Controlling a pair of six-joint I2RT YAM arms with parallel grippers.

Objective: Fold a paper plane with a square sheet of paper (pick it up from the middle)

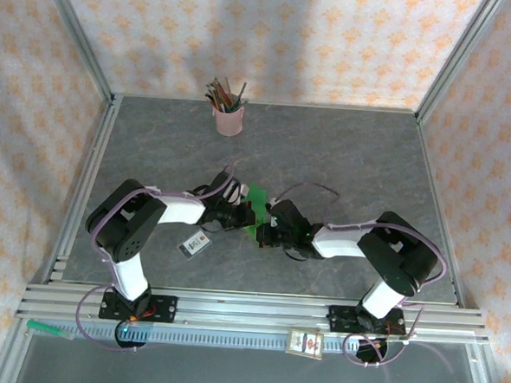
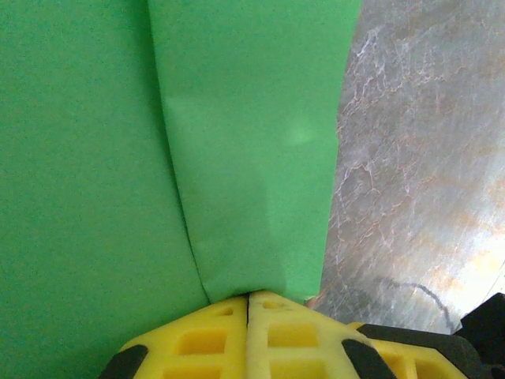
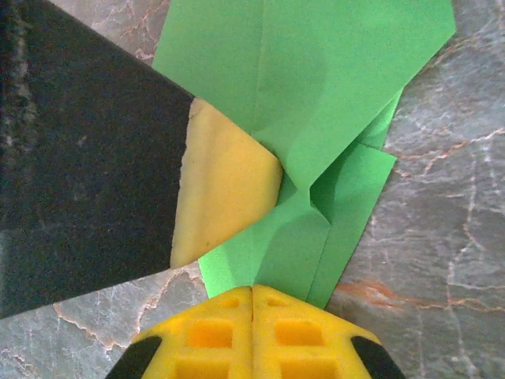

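Left tool (image 2: 248, 302) and right tool (image 3: 252, 290) each clamp tight on the paper (image 3: 316, 118) near the middle of the surface (image 1: 344, 154), likely steadying it for a crease.

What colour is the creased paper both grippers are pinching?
Plain bright green creased paper, unprinted; clearest in the right wrist view.

Bright, even light; sheen on the table (image 2: 442, 260); wrist views slightly soft.

A lab cell: aluminium frame (image 1: 248, 311), patterned backdrop walls (image 1: 291, 37), marbled table (image 1: 327, 152).
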